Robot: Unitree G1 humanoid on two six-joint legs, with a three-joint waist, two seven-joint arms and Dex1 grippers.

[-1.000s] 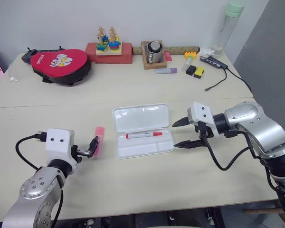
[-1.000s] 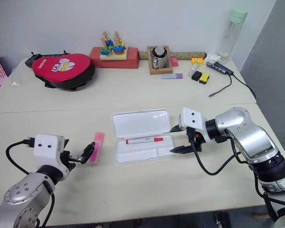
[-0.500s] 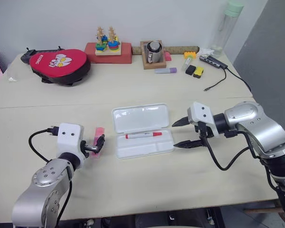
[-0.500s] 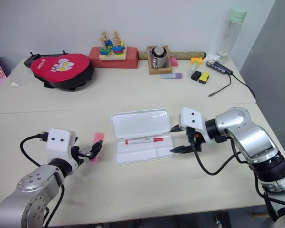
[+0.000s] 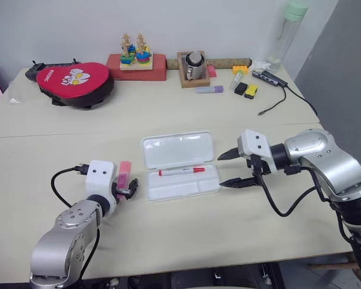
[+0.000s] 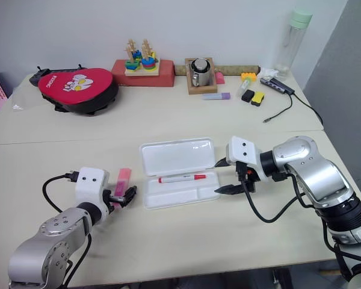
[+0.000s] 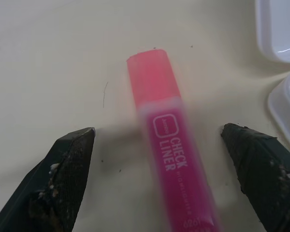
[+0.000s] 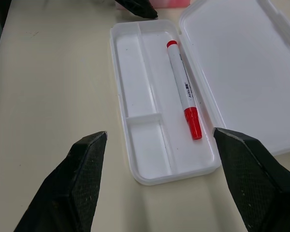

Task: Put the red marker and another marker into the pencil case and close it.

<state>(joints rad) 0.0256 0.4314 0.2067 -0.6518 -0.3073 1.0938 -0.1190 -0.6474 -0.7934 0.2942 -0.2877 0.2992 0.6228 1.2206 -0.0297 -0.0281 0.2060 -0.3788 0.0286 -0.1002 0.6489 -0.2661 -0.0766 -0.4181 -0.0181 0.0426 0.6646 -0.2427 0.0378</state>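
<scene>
Pink highlighter (image 7: pixel 166 150): lying flat on the counter (image 5: pixel 168 108) just left of the open pencil case (image 5: pixel 180 165), long axis running between the spread fingers of the left pincer (image 5: pixel 127 190), gripping nothing. Right pincer (image 5: pixel 230 169), also spread and empty, is hovering at the case's right end; the red marker (image 5: pixel 182 171) is lying inside. The left arm is the nearer.

eyes: high up, look down at whole table (image 5: pixel 168 241) | wrists: very close, low | both eyes share everything
</scene>
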